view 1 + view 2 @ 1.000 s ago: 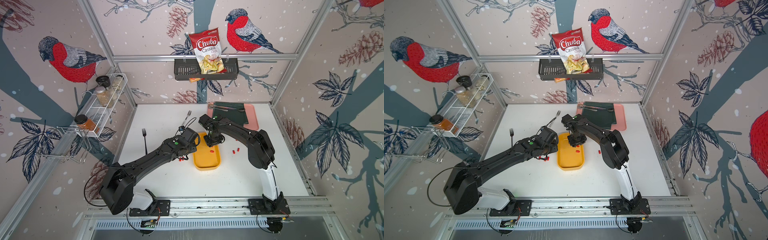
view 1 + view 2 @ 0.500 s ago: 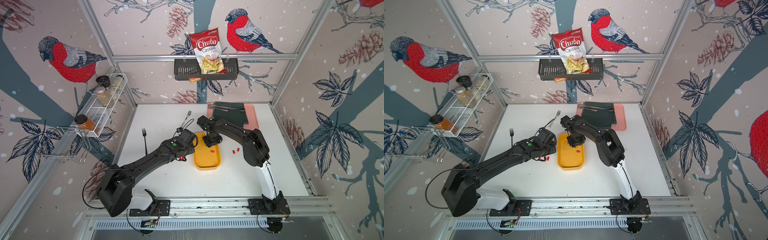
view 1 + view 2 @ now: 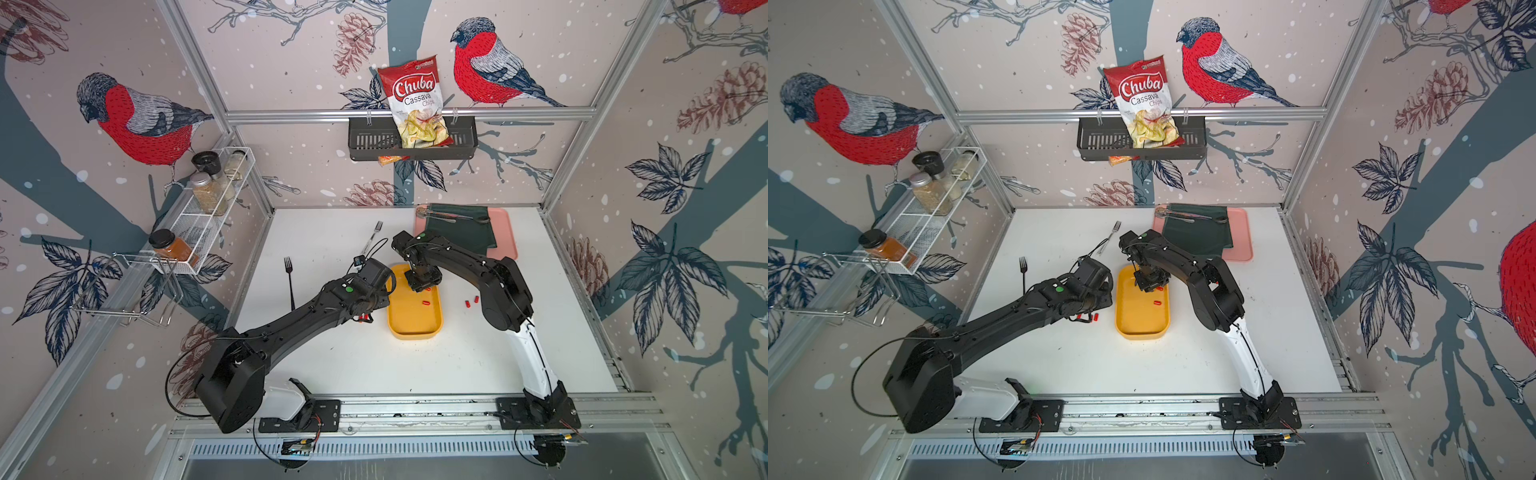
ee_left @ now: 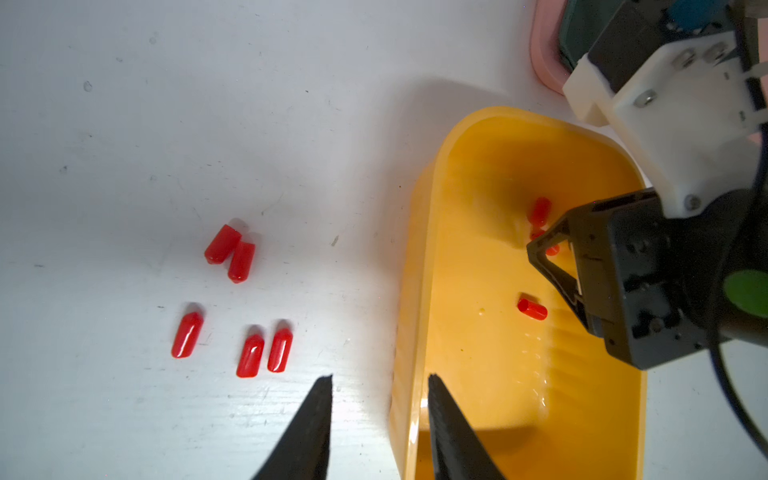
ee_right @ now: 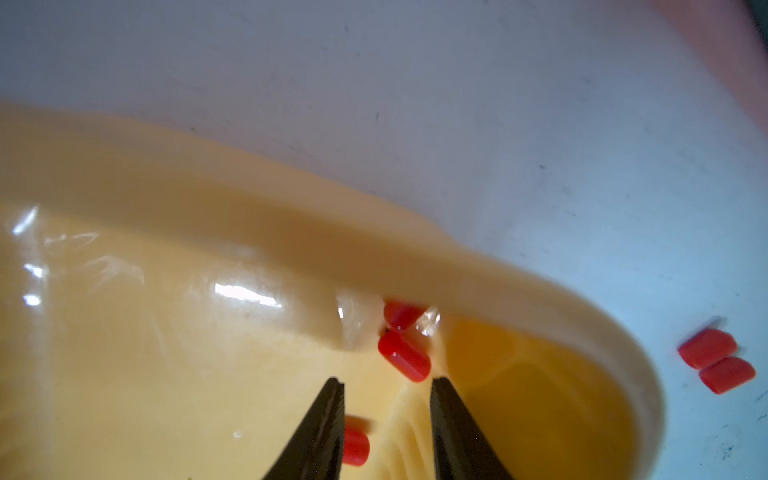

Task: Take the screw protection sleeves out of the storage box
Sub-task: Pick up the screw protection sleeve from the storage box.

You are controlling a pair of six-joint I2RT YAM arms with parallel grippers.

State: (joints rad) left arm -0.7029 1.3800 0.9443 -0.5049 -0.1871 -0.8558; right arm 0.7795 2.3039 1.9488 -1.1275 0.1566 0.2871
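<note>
Right gripper (image 5: 386,384) low in box (image 5: 208,195), jaws part-spread, empty. Sleeve (image 5: 404,360) just ahead, near wall. Plan: edge forward, straddle it crosswise, close softly or it squirts away. Left gripper (image 4: 380,379) spread, empty, at box rim. Seven sleeves (image 4: 232,253) lie outside.

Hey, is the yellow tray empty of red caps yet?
No, at least two red caps lie inside the yellow tray in the left wrist view.
</note>
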